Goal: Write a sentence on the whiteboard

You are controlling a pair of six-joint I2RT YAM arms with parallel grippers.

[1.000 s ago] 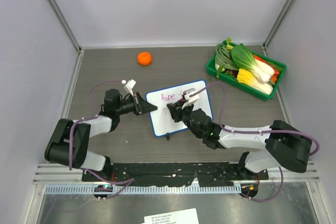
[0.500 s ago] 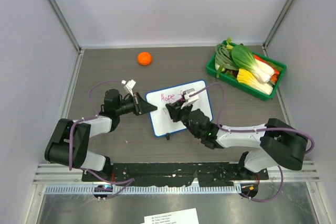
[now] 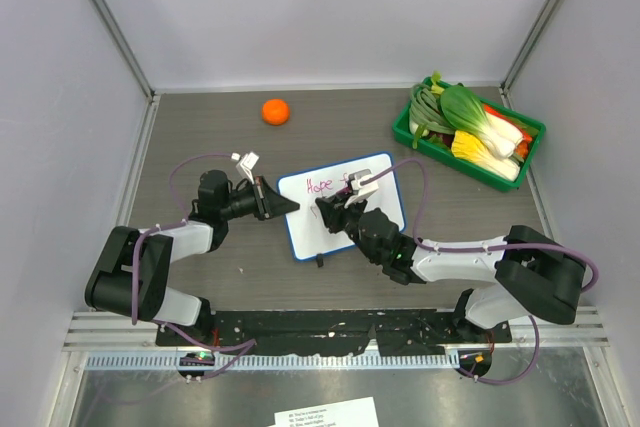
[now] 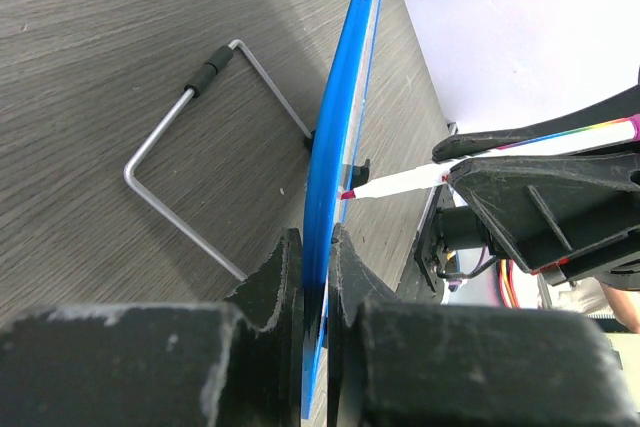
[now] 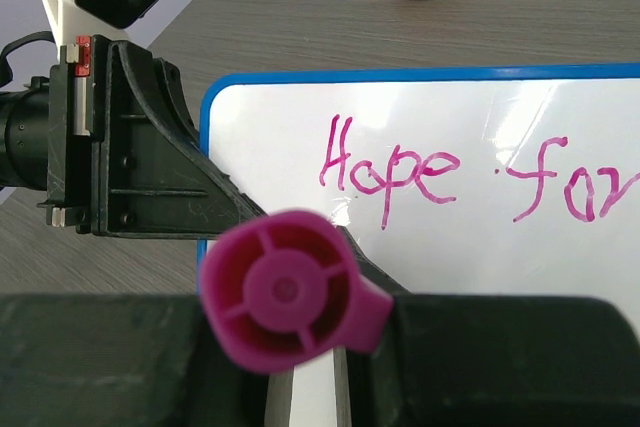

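The whiteboard (image 3: 305,232), white with a blue frame, lies tilted mid-table. My left gripper (image 3: 284,205) is shut on its left edge, and in the left wrist view the blue frame (image 4: 345,97) runs between the closed jaws of the left gripper (image 4: 315,257). The sentence (image 3: 320,185) reads "Hope" (image 5: 390,172) and "for" (image 5: 570,189) in pink. My right gripper (image 3: 333,213) hovers over the board's middle, shut on a pink marker (image 5: 285,292) seen cap-end on. The marker (image 4: 400,182) points its tip at the board face, very close; contact cannot be told.
An orange (image 3: 276,111) sits at the back left of the board. A green tray (image 3: 404,132) of vegetables stands at the back right. The board's wire stand (image 4: 190,147) rests on the table behind it. Grey walls close in on three sides.
The right gripper with the marker has barely moved over the board. The left arm and the board have not moved.
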